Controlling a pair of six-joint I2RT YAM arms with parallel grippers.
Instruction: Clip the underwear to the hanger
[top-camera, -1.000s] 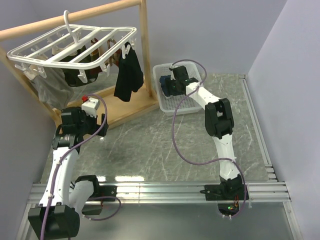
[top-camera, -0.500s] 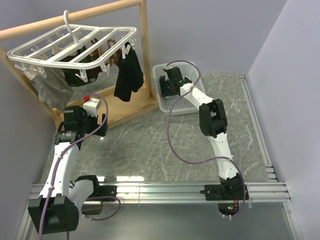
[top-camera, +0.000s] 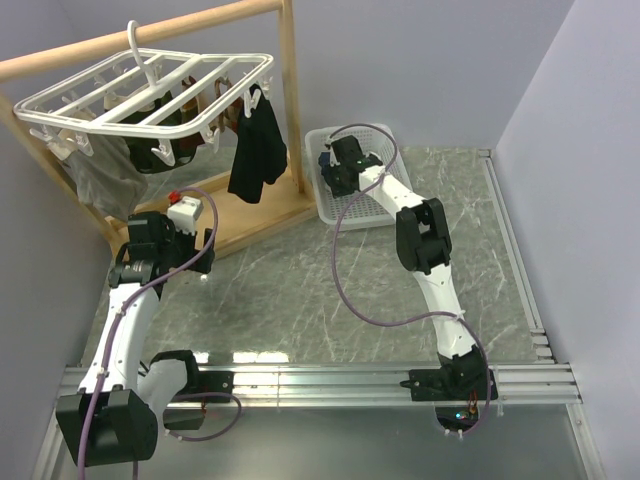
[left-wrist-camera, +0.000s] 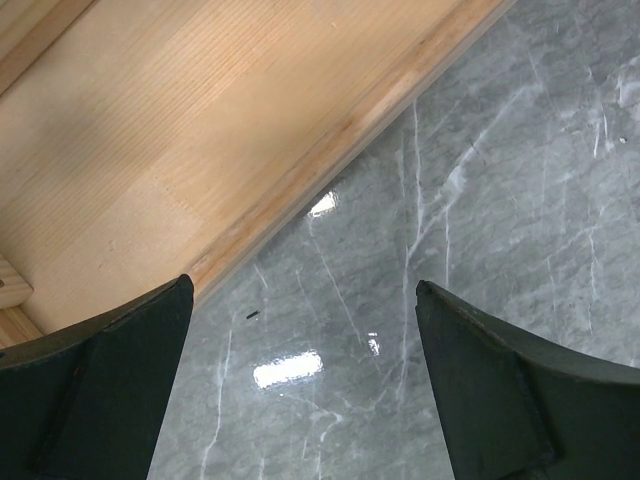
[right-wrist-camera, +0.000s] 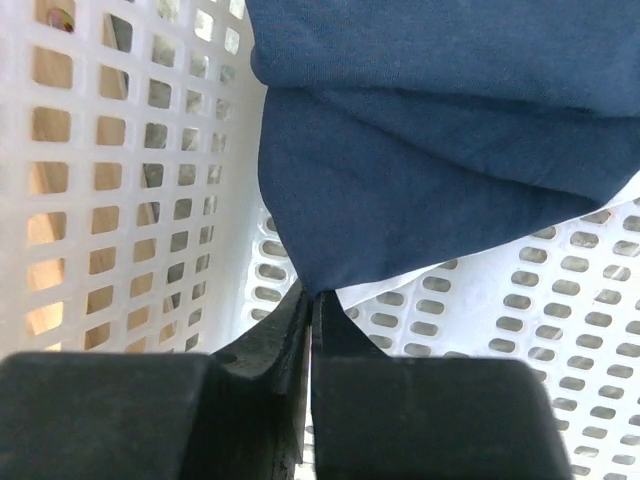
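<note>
Basket (right-wrist-camera: 100, 200): right end effector (right-wrist-camera: 312, 296) pinches underwear (right-wrist-camera: 430, 180) tip, pointing wristward; left end effector (left-wrist-camera: 303, 286) gaping.

We count two white-and-black robot arms, one on the left (top-camera: 125, 330) and one on the right (top-camera: 440, 290). There is one large white plastic grid hanger (top-camera: 150, 98) and one wooden rail stand (top-camera: 292, 100). From the hanger hang two black garments (top-camera: 258, 150) (top-camera: 165, 150) and one beige cloth (top-camera: 100, 185). We see one white perforated plastic basket (top-camera: 345, 212) holding one navy-blue fabric underwear (right-wrist-camera: 430, 150).
</note>
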